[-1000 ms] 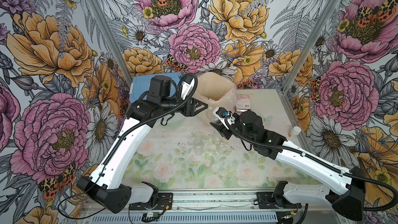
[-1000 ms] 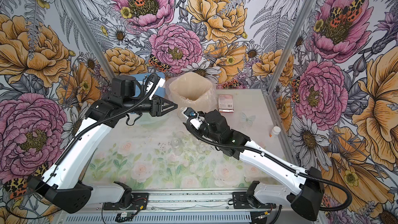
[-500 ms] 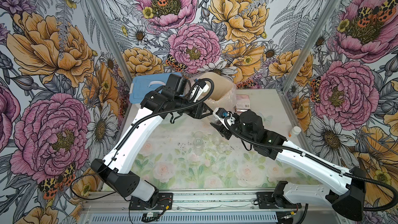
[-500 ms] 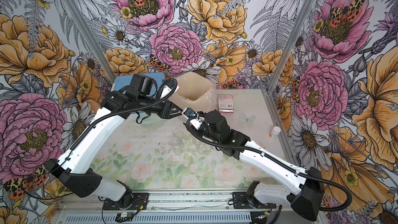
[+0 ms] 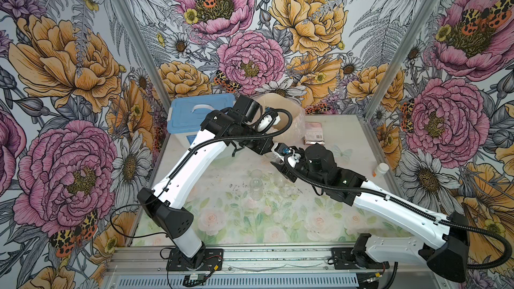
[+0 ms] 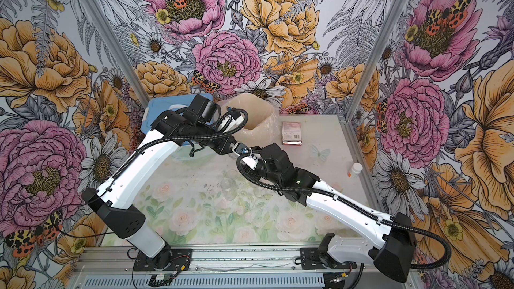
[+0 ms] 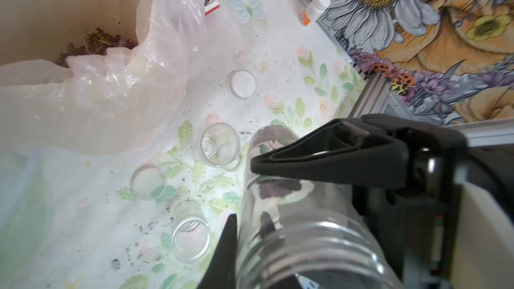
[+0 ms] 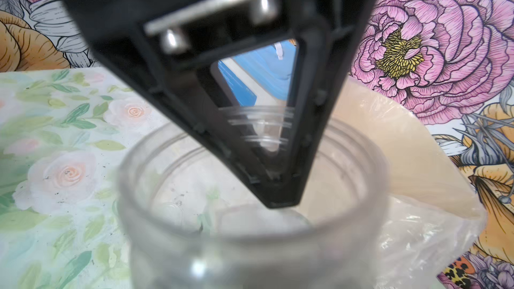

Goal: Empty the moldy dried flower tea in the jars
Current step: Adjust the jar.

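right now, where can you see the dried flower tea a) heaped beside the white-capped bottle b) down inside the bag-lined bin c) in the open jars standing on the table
b: reddish-brown dried flower tea lies down inside the bag-lined bin in the left wrist view.

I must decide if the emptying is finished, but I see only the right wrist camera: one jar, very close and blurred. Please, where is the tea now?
Observer: The dried tea lies at the bottom of the lined bin.
Operator: And the other jars?
Observer: Two slim jars stand upright and open on the table; they look empty.
Operator: The wide jar near me has no lid. Is one somewhere?
Observer: A white lid lies flat on the table, apart from the slim jars.
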You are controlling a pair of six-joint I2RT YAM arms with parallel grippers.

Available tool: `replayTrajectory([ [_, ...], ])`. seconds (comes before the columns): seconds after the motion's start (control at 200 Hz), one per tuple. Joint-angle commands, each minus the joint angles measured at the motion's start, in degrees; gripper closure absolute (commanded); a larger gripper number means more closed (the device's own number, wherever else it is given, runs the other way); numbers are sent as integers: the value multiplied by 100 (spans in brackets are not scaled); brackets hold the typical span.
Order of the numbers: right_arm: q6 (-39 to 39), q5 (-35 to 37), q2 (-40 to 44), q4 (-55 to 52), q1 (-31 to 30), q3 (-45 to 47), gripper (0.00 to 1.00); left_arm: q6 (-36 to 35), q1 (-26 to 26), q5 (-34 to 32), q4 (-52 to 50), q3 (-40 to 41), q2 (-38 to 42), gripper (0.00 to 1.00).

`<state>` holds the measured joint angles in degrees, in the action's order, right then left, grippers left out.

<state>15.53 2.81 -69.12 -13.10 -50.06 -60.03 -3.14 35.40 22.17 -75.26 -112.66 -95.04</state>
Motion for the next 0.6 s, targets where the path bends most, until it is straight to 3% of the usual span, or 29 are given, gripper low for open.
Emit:
replayTrajectory([
  [0.0, 39, 85, 4, 212, -59, 33, 85, 73, 37, -25, -60, -238, -63, 100],
  [0.17, 46, 155, 13, 212, -56, 78, 72, 97, 89, 16, -59, -357, -123, 100],
  [0.28, 29, 230, 98, 213, -56, 143, 49, 87, 89, -2, -58, -480, -137, 100],
  [0.385, -2, 277, 352, 211, -37, 308, 33, 63, 70, -77, -50, -614, -137, 100],
  [0.595, -401, -100, 1260, 222, 258, 731, 19, 54, -58, -117, -41, -787, -135, 100],
])
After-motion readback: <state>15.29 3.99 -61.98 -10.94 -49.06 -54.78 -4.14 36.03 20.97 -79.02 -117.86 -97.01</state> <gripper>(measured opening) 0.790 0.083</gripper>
